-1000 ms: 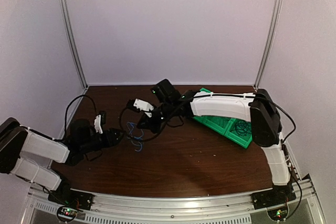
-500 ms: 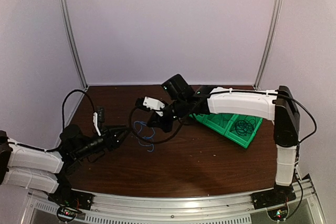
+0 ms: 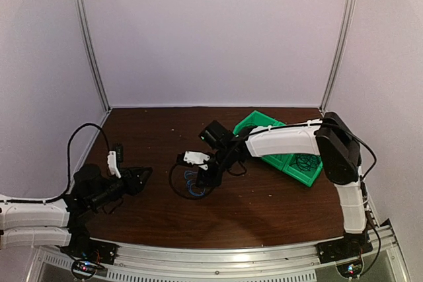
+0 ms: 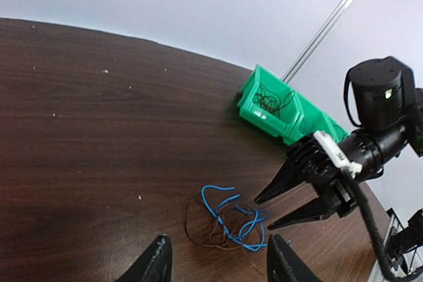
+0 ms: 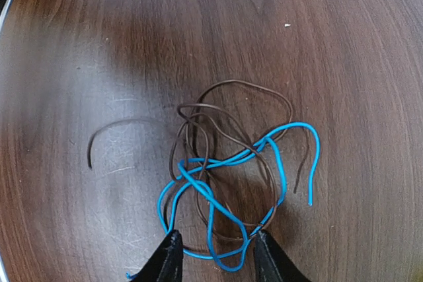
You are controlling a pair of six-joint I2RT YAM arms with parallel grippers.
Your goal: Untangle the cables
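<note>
From above, the cables (image 3: 192, 188) lie in one small bundle on the dark wooden counter (image 3: 264, 212), near its middle and a little to the left. The right pincer (image 3: 200, 180) is directly over the bundle, its tips pointing down at it. The left pincer (image 3: 144, 175) is well above the counter to the left, pointing at the bundle but clearly apart from it. A green bin (image 3: 259, 123) stands behind the right arm. In the left wrist view, the left pincer (image 4: 218, 265) shows two fingers spread well apart at the lower edge with nothing between them. The cables (image 4: 228, 219) lie just in front of it, slightly to the right. The right pincer (image 4: 263, 214) comes from the right with its fingers also spread, and its tips are just beside the right end of the bundle. Whether they touch it I cannot tell. The green bin (image 4: 248, 107) stands farther back with thin dark wires inside. In the right wrist view, the right pincer (image 5: 215, 265) is partly open and grips nothing. The counter (image 5: 344, 44) fills the picture. A blue wire (image 5: 281, 163) and a brown wire (image 5: 234, 84) are twisted together just ahead of the tips, and the lowest blue loop lies between the two fingers. A loose end of the brown wire sticks out to the left from the bundle.
</note>
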